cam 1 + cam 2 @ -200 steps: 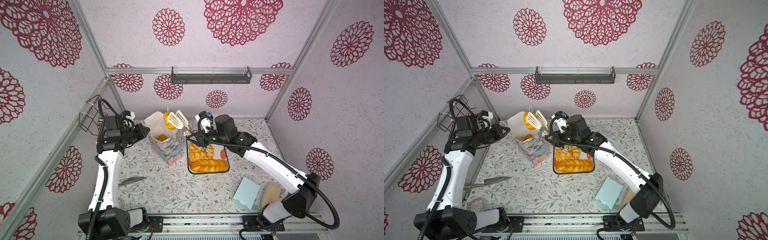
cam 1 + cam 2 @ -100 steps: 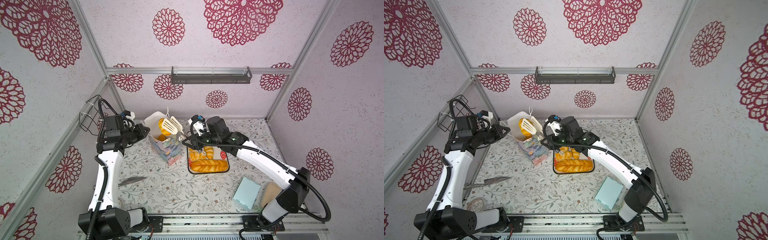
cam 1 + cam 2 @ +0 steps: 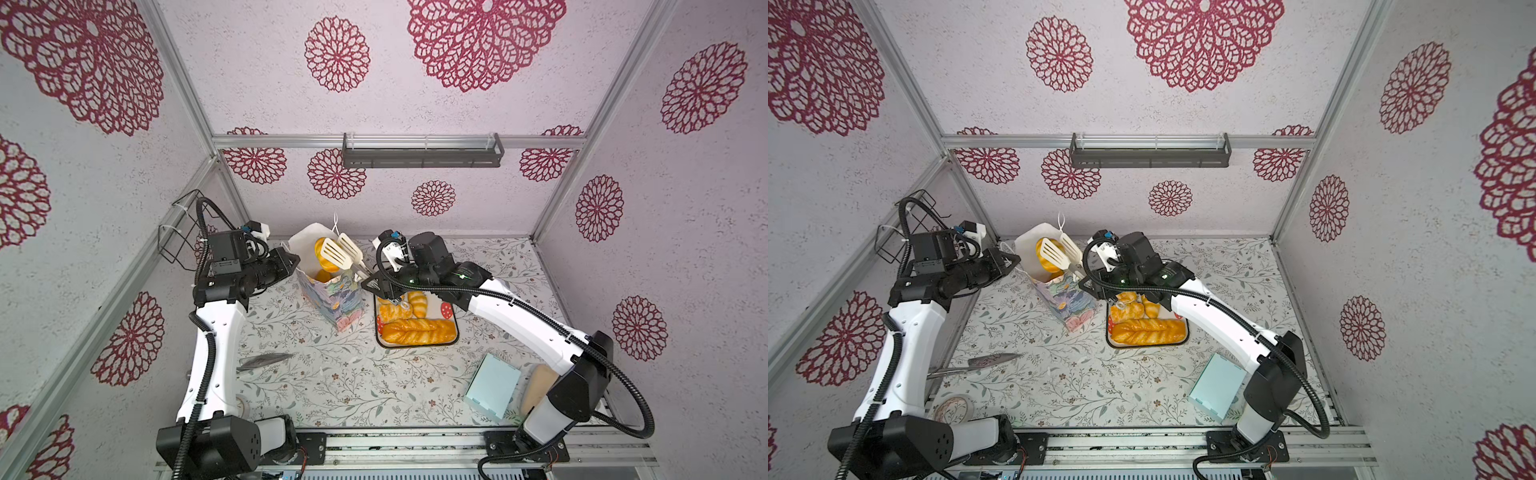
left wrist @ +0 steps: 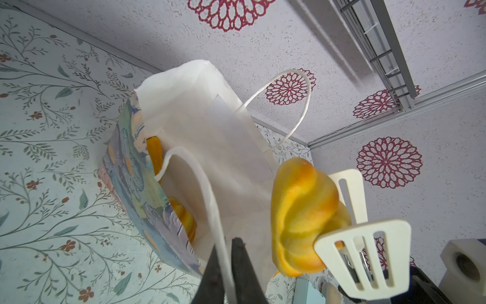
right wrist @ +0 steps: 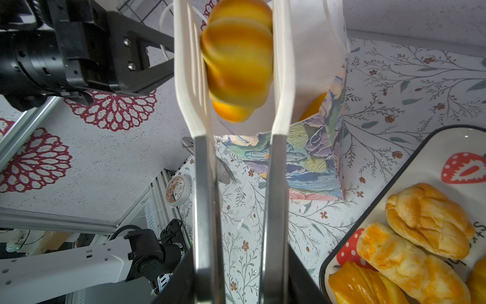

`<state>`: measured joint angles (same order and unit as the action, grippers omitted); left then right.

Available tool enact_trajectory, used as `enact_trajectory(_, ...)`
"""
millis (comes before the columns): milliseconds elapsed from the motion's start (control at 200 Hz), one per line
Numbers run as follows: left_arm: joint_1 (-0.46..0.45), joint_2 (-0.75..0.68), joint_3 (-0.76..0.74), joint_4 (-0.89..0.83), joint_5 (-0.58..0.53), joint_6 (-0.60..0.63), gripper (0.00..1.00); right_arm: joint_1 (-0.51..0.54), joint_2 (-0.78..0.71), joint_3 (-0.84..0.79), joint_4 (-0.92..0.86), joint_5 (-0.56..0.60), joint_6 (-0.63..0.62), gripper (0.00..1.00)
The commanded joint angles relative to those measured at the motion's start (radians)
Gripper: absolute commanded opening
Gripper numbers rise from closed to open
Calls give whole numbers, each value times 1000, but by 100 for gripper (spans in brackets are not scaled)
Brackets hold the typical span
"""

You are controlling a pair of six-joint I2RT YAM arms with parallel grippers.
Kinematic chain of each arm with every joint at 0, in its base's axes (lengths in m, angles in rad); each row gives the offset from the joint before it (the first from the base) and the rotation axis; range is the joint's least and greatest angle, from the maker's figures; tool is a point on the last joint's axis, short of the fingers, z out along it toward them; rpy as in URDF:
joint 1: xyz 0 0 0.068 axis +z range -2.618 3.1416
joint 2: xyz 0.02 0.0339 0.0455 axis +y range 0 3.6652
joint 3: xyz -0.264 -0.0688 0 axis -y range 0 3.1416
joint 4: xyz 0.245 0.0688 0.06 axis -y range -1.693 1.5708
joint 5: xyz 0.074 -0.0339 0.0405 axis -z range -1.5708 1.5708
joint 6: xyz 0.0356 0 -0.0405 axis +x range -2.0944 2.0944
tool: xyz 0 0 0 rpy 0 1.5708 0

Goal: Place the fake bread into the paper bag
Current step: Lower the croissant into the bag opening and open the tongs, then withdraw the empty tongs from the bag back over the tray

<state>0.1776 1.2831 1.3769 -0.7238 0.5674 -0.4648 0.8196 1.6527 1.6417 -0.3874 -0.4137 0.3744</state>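
Golden roll [image 3: 322, 258], clamped in white tongs [image 3: 345, 252], has swung from the paper bag [image 3: 332, 299] rim inward, over its open mouth. Right pincer [image 3: 376, 284] pinches the tongs. Left pincer [image 4: 226, 263], pressed together on a cord handle [image 4: 207, 189], steadies the bag. Only the release remains for this 1.

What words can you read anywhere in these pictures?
"St": black letters on the white tray, seen in the right wrist view. That is my best reading, as the bread and the picture's edge hide the rest.
A second bit of black writing lower on the tray is too covered to read.
The bag and the blue box show no words.
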Motion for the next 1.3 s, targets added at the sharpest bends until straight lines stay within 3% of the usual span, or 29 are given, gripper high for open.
enact_trajectory(0,3,-10,-4,1,3,7,11,6,-11,41,45,11,-21,44)
enact_trajectory(470,3,-10,-4,1,2,9,11,6,-4,45,40,16,-22,53)
enact_trajectory(1026,3,-10,-1,0,2,7,11,-3,-110,50,-47,156,-87,54)
enact_trajectory(1296,3,-10,-1,-1,3,6,11,-68,-183,-34,-43,175,-68,54)
